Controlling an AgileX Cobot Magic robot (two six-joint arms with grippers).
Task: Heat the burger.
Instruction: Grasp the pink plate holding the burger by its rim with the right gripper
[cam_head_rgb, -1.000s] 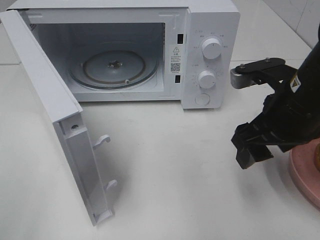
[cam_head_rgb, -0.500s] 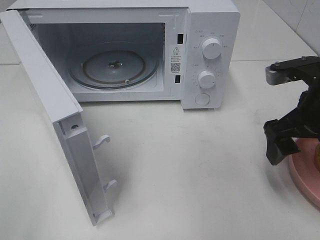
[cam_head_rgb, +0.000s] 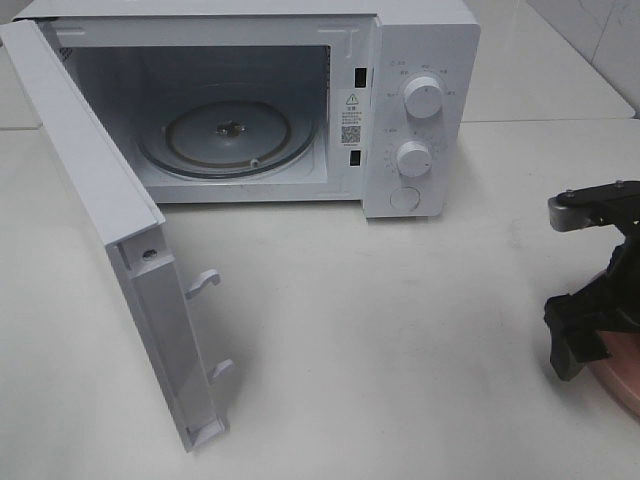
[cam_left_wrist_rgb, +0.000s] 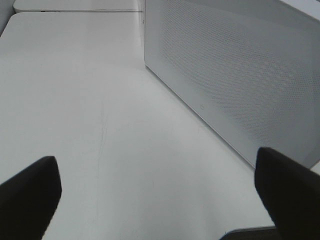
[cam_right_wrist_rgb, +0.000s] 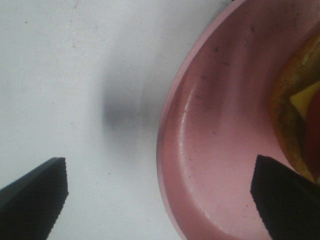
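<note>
I see the microwave (cam_head_rgb: 425, 40) in a smooth white casing, its turntable (cam_head_rgb: 190, 135) clear glass; the counter (cam_head_rgb: 400, 330) is matt white, the pink plate (cam_right_wrist_rgb: 210, 160) glossy with dark scuffs.

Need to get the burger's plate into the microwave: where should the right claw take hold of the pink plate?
Pinch the raised rim of the pink plate on its bare side, from above, one finger outside, one inside. The burger sits away from that edge, and the open right claw straddles it.

test bench: microwave (cam_head_rgb: 300, 100) on white tabletop (cam_head_rgb: 400, 350).
</note>
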